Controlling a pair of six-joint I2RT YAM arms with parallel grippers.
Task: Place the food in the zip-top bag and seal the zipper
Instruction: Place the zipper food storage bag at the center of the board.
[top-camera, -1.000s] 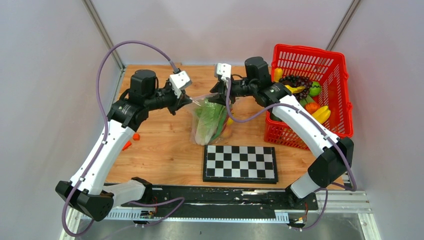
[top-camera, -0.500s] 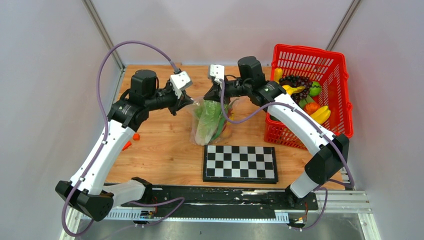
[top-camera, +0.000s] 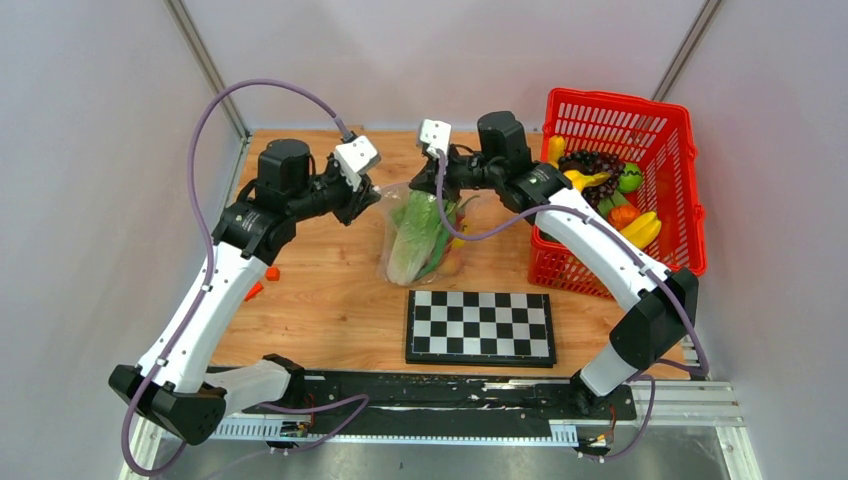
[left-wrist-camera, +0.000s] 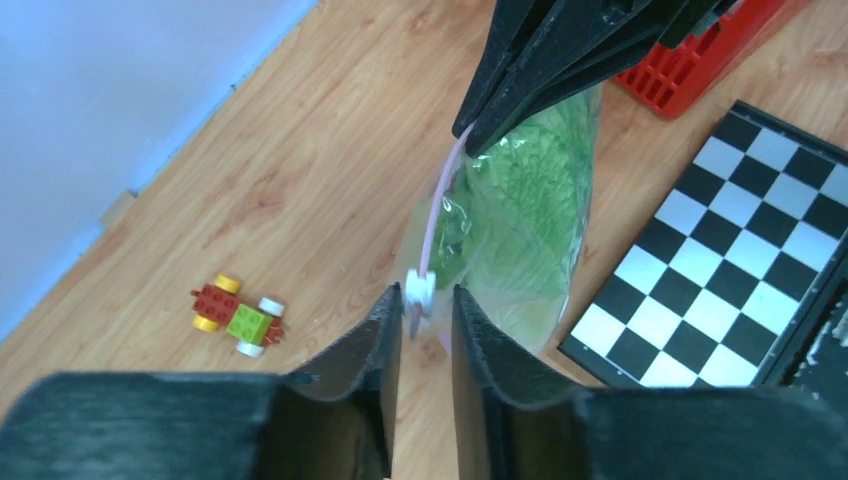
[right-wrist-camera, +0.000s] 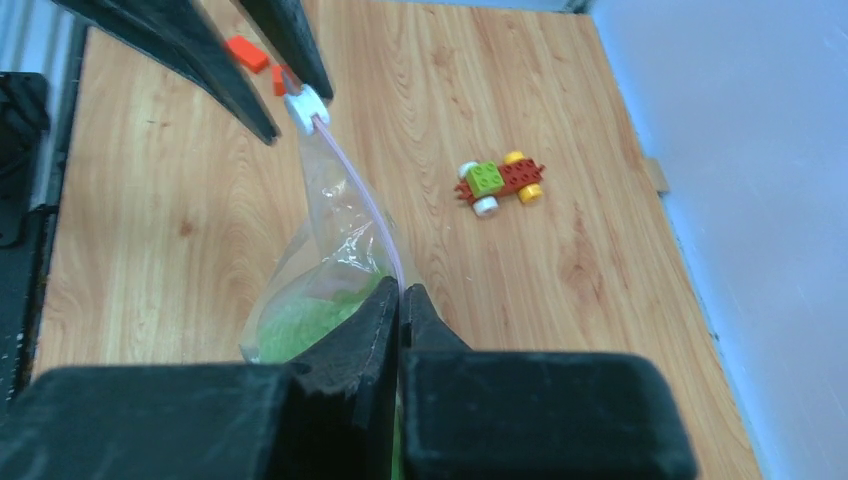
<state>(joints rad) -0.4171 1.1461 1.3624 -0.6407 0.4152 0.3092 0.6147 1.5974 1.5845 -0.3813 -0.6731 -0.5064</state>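
Observation:
The clear zip-top bag (top-camera: 410, 240) hangs between my two grippers over the wooden table, with green lettuce (top-camera: 412, 235) and other food inside. Its pink zipper (left-wrist-camera: 437, 205) is stretched taut between them. My right gripper (top-camera: 437, 190) is shut on the zipper end of the bag (right-wrist-camera: 320, 290), with its tips together (right-wrist-camera: 401, 288). My left gripper (left-wrist-camera: 425, 290) stands narrowly open. The white slider (left-wrist-camera: 420, 290) sits between its tips, against one finger. The right wrist view shows the slider (right-wrist-camera: 305, 105) at the left gripper's tips (right-wrist-camera: 300, 118).
A red mesh basket (top-camera: 615, 100) with more toy fruit stands at the right. A chessboard (top-camera: 480, 327) lies in front of the bag. A small toy-brick car (left-wrist-camera: 238, 315) lies on the table to the left of the bag. Orange pieces (top-camera: 262, 280) lie at the left.
The right gripper has moved a little left with the bag's edge. The left gripper has shifted slightly left. The bag hangs straighter and the zipper is tauter.

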